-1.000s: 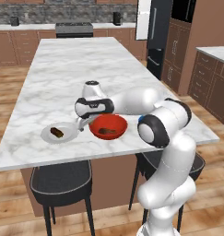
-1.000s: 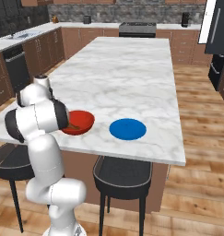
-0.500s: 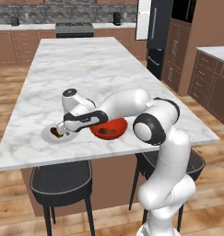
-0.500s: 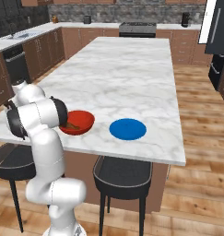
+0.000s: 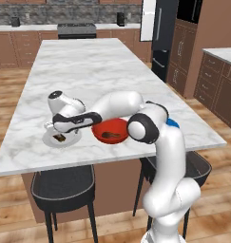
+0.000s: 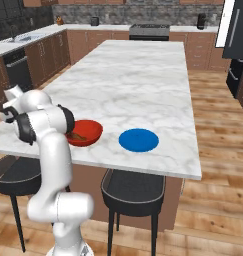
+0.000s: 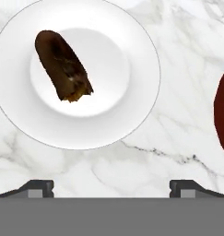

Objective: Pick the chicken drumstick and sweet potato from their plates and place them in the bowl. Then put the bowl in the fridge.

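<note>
We see the two-finger gripper [image 7: 111,186] spread wide, holding nothing, hovering over the marble island counter [image 5: 88,71] near its front edge. A dark brown oblong food piece [image 7: 62,67] lies on the pale white round plate [image 7: 132,110]. The glossy red-orange bowl [image 5: 110,131] sits just right of that plate with a brown item inside. The bright blue flat plate [image 6: 138,139] sits right of the bowl. The tall black fridge [image 5: 162,33] stands at the far right.
</note>
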Robot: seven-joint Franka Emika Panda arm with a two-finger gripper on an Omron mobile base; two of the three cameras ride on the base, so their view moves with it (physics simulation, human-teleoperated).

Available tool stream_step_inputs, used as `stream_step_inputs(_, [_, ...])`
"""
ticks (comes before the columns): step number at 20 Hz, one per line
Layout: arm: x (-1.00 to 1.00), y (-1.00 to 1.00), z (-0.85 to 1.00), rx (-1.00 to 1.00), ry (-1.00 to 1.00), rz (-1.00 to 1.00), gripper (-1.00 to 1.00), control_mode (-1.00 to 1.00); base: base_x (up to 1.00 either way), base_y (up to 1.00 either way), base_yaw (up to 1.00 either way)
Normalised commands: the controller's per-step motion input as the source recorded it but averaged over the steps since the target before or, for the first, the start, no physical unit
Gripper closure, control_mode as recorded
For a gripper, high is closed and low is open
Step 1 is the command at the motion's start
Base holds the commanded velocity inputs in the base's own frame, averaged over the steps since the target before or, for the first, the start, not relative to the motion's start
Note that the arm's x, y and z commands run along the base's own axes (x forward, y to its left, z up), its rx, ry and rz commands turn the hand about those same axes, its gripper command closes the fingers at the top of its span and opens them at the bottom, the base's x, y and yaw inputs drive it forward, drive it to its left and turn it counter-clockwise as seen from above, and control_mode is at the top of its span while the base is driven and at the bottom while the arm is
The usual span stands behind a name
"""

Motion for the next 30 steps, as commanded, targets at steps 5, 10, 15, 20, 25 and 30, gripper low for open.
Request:
stream_step_inputs(5, [0.34,0.02,-0.05,0.11,0.09,0.05,-1.00,-1.00,0.00,0.00,0.00])
stream_step_inputs(10, [0.18,0.00,-0.19,0.07,0.07,0.20,-1.00,-1.00,0.00,0.00,0.00])
stream_step_inputs(15, [0.03,0.00,-0.26,0.00,0.00,0.13,-1.00,-1.00,0.00,0.00,0.00])
stream_step_inputs(20, [0.12,0.07,-0.25,0.01,-0.01,0.05,-1.00,-1.00,0.00,0.00,0.00])
stream_step_inputs(25, [0.17,0.11,-0.21,0.08,-0.06,0.01,-1.00,-1.00,0.00,0.00,0.00])
stream_step_inputs(30, [0.20,0.11,-0.18,0.06,-0.07,0.02,-1.00,-1.00,0.00,0.00,0.00])
